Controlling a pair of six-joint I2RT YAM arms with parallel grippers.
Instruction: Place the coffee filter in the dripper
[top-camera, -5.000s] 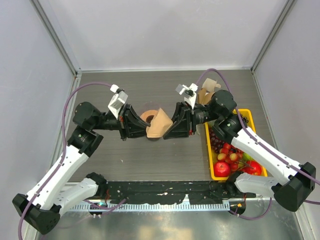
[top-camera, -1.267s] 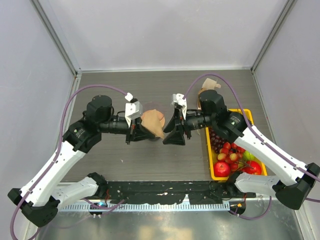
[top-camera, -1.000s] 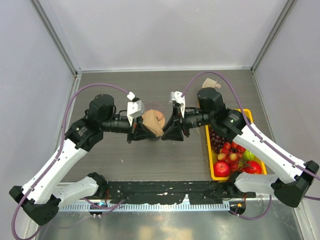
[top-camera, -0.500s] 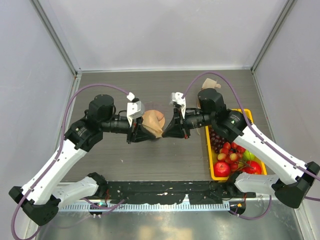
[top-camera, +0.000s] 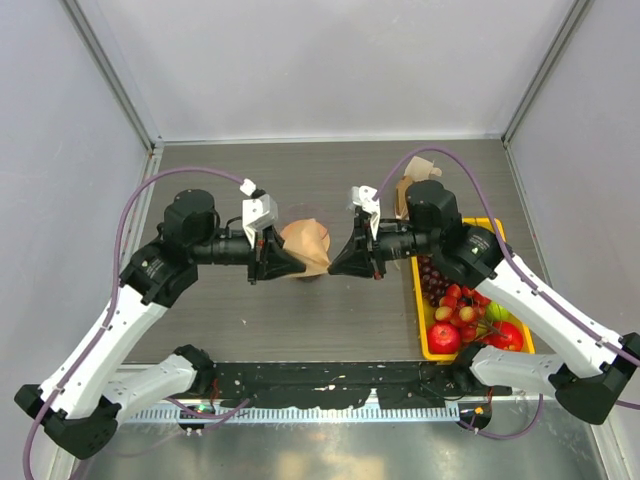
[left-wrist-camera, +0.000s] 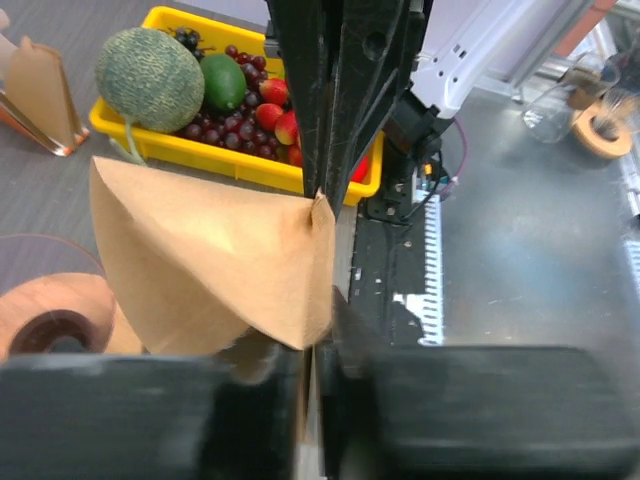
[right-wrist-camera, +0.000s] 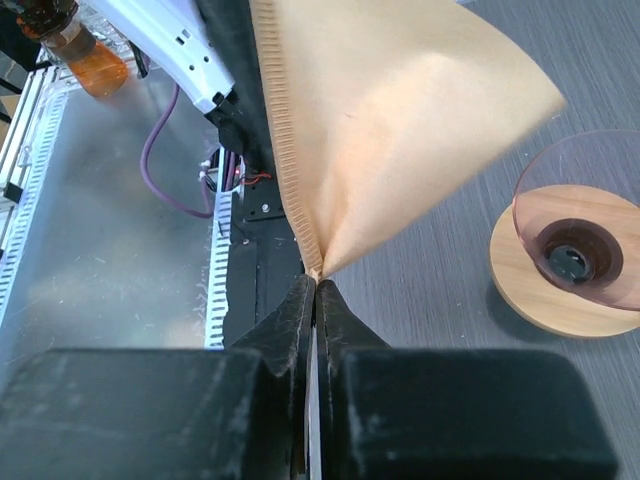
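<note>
No legible txt, labels, brands or nos. anywhere in top ext. or wrist views.

A yellow tray (top-camera: 492, 232) of fruit sits near what may be spare filters (left-wrist-camera: 38, 88).

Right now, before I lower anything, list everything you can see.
coffee filter: one, tan, in the air between the arms
dripper: one, clear glass with orange-brown collar, on the table near the filter
spare filters: one bunch, brown, beside the tray
tray: one, yellow, table's right side
melon: one, green, in the tray
grapes: many, dark, in the tray
apples: at least two, red, in the tray
table: one, dark grey
right fingers: black, shut on the filter's tip
left fingers: black, shut on the filter's edge
</note>
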